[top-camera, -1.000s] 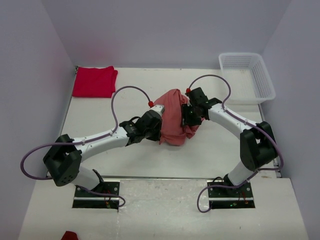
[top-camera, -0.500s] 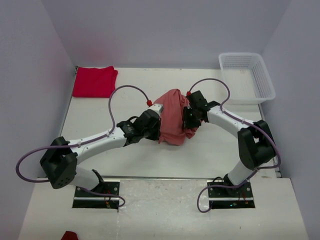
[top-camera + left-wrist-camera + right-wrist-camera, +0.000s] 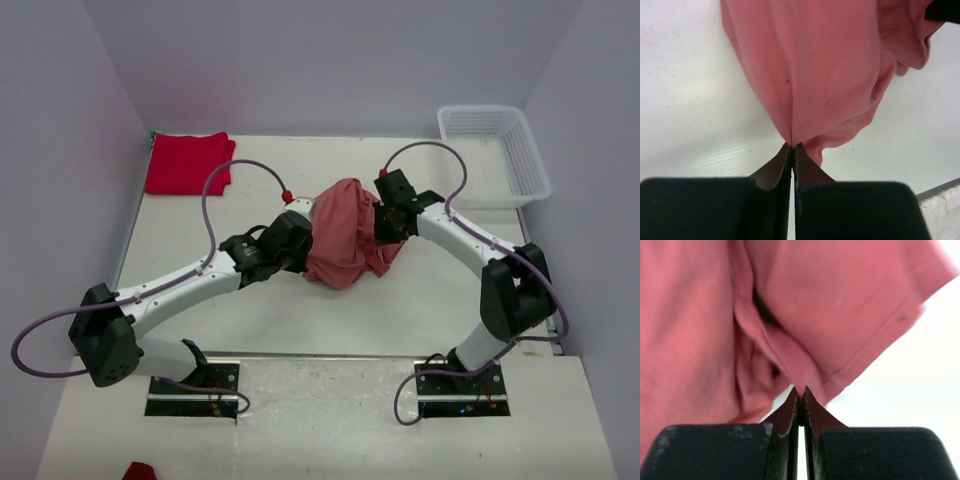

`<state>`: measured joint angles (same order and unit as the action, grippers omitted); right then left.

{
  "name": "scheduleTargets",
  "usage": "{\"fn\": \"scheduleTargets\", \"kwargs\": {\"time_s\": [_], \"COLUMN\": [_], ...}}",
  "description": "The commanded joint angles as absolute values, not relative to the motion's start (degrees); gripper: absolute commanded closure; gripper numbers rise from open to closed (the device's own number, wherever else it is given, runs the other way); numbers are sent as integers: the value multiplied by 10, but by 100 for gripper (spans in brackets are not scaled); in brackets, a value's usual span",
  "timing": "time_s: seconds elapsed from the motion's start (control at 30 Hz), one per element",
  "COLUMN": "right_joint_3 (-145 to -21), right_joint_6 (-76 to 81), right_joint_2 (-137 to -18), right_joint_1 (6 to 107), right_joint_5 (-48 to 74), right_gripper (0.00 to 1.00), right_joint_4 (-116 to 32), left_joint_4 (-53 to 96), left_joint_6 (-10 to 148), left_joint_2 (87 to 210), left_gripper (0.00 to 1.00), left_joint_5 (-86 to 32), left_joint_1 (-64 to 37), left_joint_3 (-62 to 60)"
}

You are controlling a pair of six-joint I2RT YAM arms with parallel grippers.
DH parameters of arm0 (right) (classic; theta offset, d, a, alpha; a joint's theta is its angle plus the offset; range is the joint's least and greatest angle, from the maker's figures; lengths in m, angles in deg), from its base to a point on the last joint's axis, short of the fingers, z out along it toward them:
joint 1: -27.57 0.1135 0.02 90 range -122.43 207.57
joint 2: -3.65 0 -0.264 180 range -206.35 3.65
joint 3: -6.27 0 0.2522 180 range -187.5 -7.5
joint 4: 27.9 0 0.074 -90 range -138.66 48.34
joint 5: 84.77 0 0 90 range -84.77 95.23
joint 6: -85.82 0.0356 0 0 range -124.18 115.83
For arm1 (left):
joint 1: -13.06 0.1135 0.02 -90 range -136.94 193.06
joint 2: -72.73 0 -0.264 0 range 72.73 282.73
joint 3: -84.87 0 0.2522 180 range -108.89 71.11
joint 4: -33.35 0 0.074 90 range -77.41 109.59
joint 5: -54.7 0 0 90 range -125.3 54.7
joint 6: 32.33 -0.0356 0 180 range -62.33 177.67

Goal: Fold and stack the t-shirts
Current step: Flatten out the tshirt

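Hanging in a bunched heap at the middle of the top view, the salmon-pink t-shirt (image 3: 342, 232) is gathered between the two arms. Whether its lower folds touch the table (image 3: 430, 290) cannot be told. The left gripper (image 3: 792, 146) has its jaws pressed together on a pinch of the cloth at the shirt's left side. The right gripper (image 3: 801, 390) is likewise clamped tight on a fold at its right side. The red t-shirt (image 3: 188, 163) lies folded flat in the table's upper left corner, well apart. A white mesh basket (image 3: 530, 160) stands at the upper right.
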<state>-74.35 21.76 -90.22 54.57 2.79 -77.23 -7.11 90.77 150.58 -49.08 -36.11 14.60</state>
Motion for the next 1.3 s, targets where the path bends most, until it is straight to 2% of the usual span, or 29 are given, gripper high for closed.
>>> {"fn": "scheduleTargets", "kwargs": {"time_s": [0.0, 0.23, 0.33, 0.53, 0.67, 0.87, 0.93, 1.0, 1.03, 1.07, 1.13, 1.2, 1.23, 1.27], "right_joint_3": [-840, -1011, -1061, -1133, -1168, -1224, -1228, -1208, -1204, -1202, -1189, -1175, -1174, -1171], "right_joint_6": [206, 166, 142, 111, 98, 98, 100, 100, 100, 99, 95, 94, 94, 94], "right_joint_2": [-844, -805, -792, -774, -755, -744, -748, -741, -742, -742, -740, -738, -740, -741], "right_joint_1": [541, 483, 442, 394, 391, 391, 395, 399, 400, 401, 401, 401, 401, 401], "right_joint_5": [-86, -177, -182, -179, -181, -125, -96, -83, -81, -83, -83, -84, -80, -78], "right_gripper": [100, 100, 100, 100, 100, 100, 100, 100, 100, 100, 100, 100, 100, 100], "right_joint_4": [-832, -951, -975, -1014, -1028, -1045, -1049, -1037, -1037, -1038, -1032, -1026, -1026, -1025], "left_joint_4": [-148, -266, -336, -387, -398, -404, -388, -342, -321, -299, -201, -109, -86, -66], "left_joint_6": [876, 833, 804, 767, 749, 730, 732, 743, 747, 763, 800, 820, 831, 839], "left_joint_2": [1453, 1371, 1367, 1366, 1359, 1345, 1343, 1335, 1334, 1333, 1321, 1314, 1317, 1337], "left_gripper": [100, 100, 100, 100, 100, 100, 100, 100, 100, 100, 86, 75, 61, 58], "left_joint_5": [-577, -600, -653, -705, -727, -698, -607, -534, -444, -405, -301, -288, -302, -310], "left_joint_1": [-346, -244, -225, -198, -197, -197, -197, -197, -198, -198, -207, -232, -272, -292], "left_joint_3": [66, -59, -125, -236, -268, -305, -278, -190, -152, -74, 16, 125, 152, 191]}}
